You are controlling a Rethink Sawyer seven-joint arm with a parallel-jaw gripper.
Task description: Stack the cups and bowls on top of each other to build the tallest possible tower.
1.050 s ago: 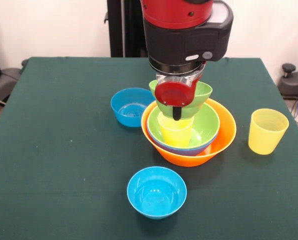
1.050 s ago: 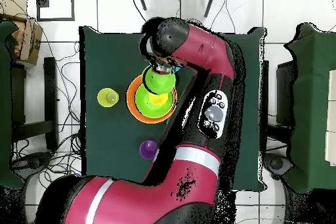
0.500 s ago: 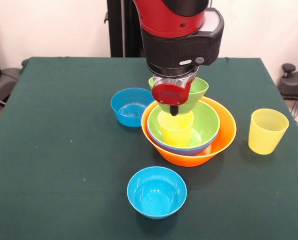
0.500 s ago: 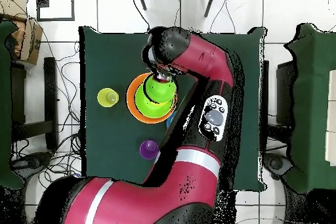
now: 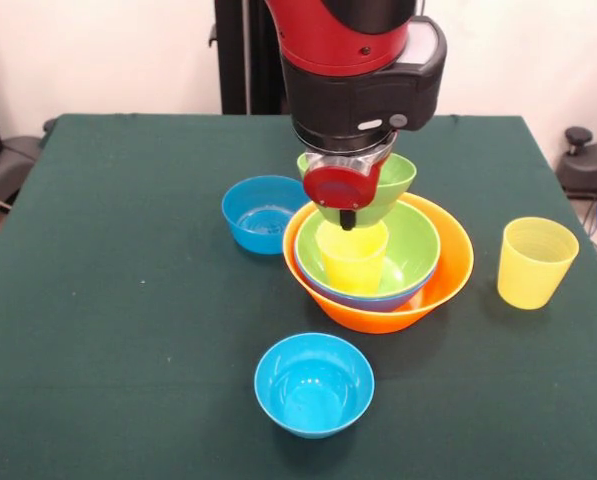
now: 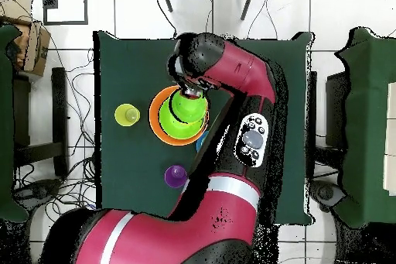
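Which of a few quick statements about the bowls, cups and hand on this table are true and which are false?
1. The hand holds a small green bowl above the stack. True.
2. The orange bowl is the stack's base. True.
3. A yellow cup stands inside the stacked bowls. True.
4. Both loose blue bowls lie inside the orange bowl. False: one blue bowl and another sit apart on the table.
5. The purple cup tops the stack. False: it stands alone on the table.
6. The pale yellow cup lies tipped over. False: it stands upright.
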